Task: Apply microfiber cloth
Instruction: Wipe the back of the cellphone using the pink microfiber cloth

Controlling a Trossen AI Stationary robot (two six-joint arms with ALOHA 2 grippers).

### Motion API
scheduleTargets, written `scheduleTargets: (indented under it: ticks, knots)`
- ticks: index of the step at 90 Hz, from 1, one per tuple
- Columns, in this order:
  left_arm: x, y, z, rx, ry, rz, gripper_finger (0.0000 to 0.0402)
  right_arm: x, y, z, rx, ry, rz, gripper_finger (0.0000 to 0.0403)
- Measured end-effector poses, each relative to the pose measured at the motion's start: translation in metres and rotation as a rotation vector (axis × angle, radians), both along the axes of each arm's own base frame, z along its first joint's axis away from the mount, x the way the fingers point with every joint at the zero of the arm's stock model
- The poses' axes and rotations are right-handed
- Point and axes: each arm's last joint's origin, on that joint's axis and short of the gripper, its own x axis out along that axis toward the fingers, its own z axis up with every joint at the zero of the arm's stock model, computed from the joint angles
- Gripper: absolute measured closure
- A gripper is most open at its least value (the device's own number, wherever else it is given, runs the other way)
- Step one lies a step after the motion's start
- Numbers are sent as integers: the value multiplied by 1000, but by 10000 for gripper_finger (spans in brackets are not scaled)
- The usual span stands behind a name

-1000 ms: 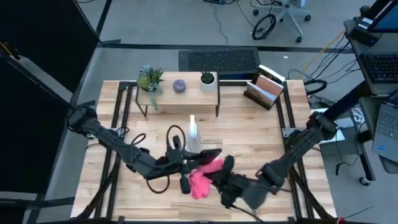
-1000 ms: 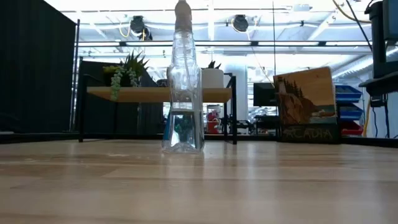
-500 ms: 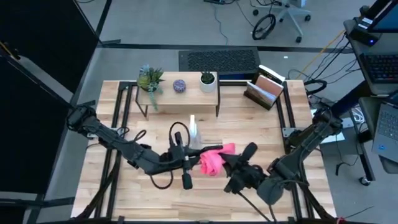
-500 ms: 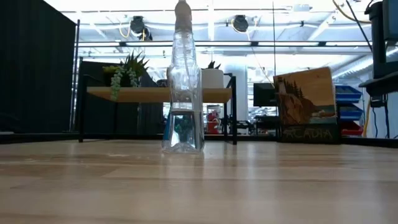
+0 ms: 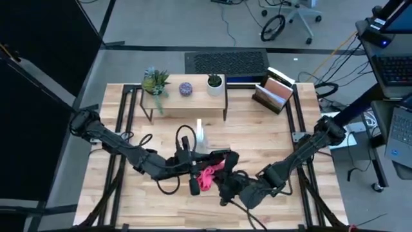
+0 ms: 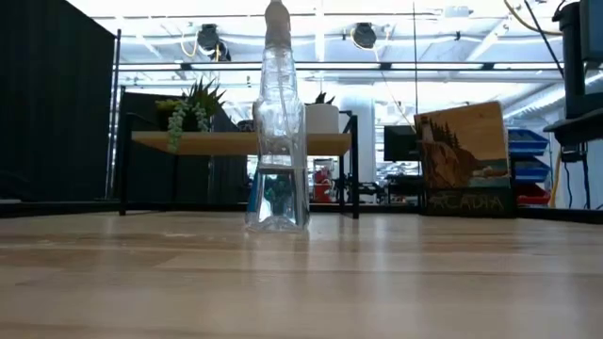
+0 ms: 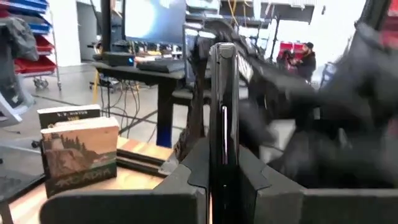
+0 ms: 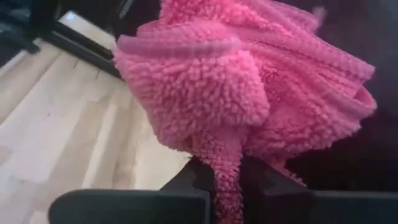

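I've got the microfiber cloth bunched and pinched in the right gripper, mid-tabletop toward the front edge; in the high view the cloth sits right up against the smartphone, which the left gripper clamps edge-on, long axis running away from the wrist. So the phone lies just behind the cloth; I judge the next wipe runs along that axis, w/ the right arm doing the moving.

Both arms are looking matte black all over, chunky rounded joints with slimmer links between. Black cables are looping loose off the left arm, and the right arm is showing squared-off dark fingers.
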Motion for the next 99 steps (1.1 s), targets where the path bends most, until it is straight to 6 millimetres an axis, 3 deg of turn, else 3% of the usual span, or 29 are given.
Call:
scheduleTargets:
  ticks: [8, 26, 41, 52, 69, 99]
  knots:
    - [-2, -2, 0, 16, 4, 14, 391, 0, 4, -9, -59, 66, 55, 394]
    - [-9, -10, 2, 64, 24, 7, 391, -27, 23, 20, -146, 37, 202, 394]
    - [-12, -11, 2, 104, 46, 32, 391, -63, 29, 70, -188, -106, 41, 394]
    - [-9, -9, -3, 117, 85, 17, 391, -75, 21, 82, -253, -129, -174, 394]
    - [-2, 3, -4, 41, 77, -6, 391, -59, 6, 78, -145, -161, -192, 394]
    - [-1, 3, -3, 31, 49, 36, 391, -12, 2, 24, -126, -43, -125, 394]
